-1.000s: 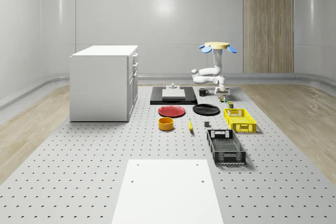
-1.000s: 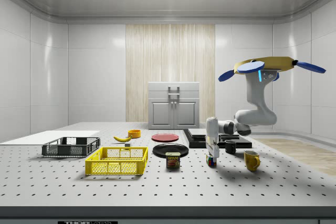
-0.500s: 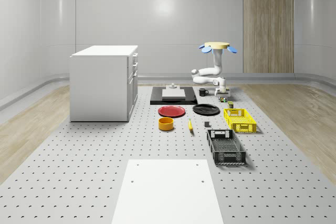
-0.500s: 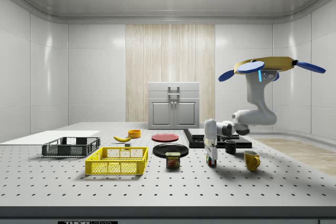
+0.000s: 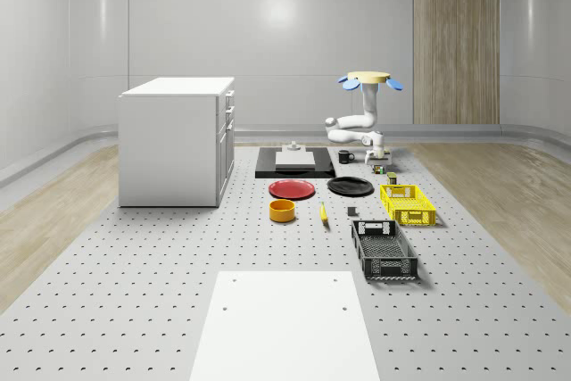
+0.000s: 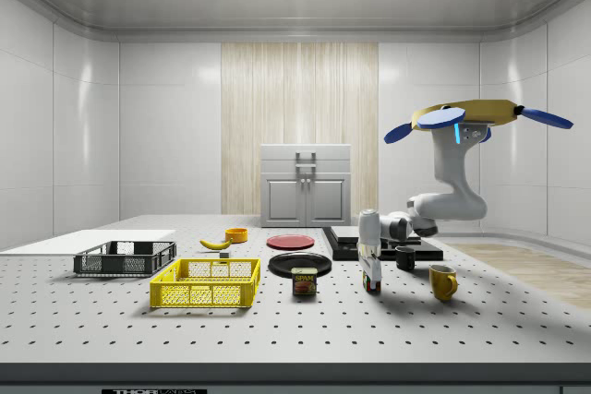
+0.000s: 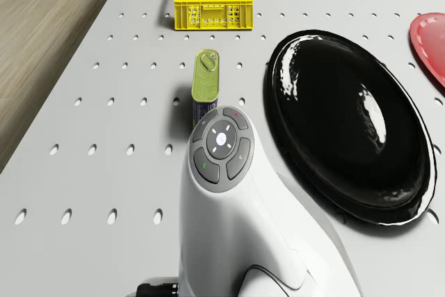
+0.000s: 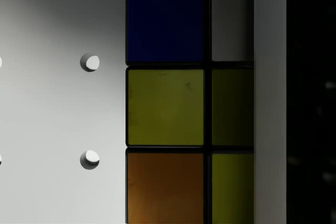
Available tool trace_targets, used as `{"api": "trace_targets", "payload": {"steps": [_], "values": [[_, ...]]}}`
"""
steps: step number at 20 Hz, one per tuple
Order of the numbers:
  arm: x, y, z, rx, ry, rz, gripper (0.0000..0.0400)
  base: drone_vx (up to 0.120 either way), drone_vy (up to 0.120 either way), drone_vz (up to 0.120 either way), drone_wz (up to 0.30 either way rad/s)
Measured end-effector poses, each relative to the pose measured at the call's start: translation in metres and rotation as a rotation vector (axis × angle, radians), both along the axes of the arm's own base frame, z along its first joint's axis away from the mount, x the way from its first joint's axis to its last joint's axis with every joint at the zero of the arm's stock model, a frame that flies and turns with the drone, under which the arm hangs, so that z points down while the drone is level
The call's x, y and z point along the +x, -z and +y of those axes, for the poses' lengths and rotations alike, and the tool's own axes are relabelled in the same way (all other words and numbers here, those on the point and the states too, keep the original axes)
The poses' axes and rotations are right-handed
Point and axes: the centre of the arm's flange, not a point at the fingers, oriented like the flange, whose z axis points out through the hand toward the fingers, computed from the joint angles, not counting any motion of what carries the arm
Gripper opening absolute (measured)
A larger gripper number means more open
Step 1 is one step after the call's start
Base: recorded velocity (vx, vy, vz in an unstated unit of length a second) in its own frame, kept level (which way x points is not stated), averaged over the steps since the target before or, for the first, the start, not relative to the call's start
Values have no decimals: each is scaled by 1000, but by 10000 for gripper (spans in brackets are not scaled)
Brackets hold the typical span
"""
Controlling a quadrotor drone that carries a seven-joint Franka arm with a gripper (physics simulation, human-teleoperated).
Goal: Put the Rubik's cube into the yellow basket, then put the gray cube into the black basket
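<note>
Alignment was what the coming lift turned on. The Rubik's cube (image 8: 165, 103) lay straight beneath the gripper (image 6: 371, 280), resting on the table (image 5: 134, 265) toward its far right corner as the whole-scene view has it. In the wrist view its blue, yellow-green and orange tiles ran square to the picture, so the cube's faces stood parallel to the gripper's closing line rather than cornerwise. It sat off to one side of that view, hard against a pale upright band that looked like part of the gripper. Being a cube, it offered no long axis to choose between.

The gripper hung at table level, right at the cube, with the arm (image 7: 222, 144) pointing steeply downward. I could not tell whether the gripper was apart or clamped on the cube, nor whether it carried any of the cube's weight. My judgement was that the grasp was either just made or just about to be made.

The drone (image 6: 466, 117) hovered above the table's far right part, well above the arm's bent elbow, resting on nothing.

The yellow basket (image 5: 399, 188) stood along the right edge, nearer the table's front edge than the cube, with a can (image 7: 206, 81) between the two and a black plate (image 7: 348, 123) just beside the can. The carry would probably have to clear that can. The gray cube (image 5: 352, 212) sat on the table left of the yellow basket and behind the black basket (image 5: 361, 240), untouched.
</note>
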Motion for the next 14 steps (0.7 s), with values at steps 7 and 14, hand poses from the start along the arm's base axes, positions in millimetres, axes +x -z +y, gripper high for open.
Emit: {"api": "trace_targets", "payload": {"steps": [7,14], "values": [[0,0,0,0,0,0,327,0,0,0,0],[0,22,0,0,0,0,325,0,0,11,0]]}}
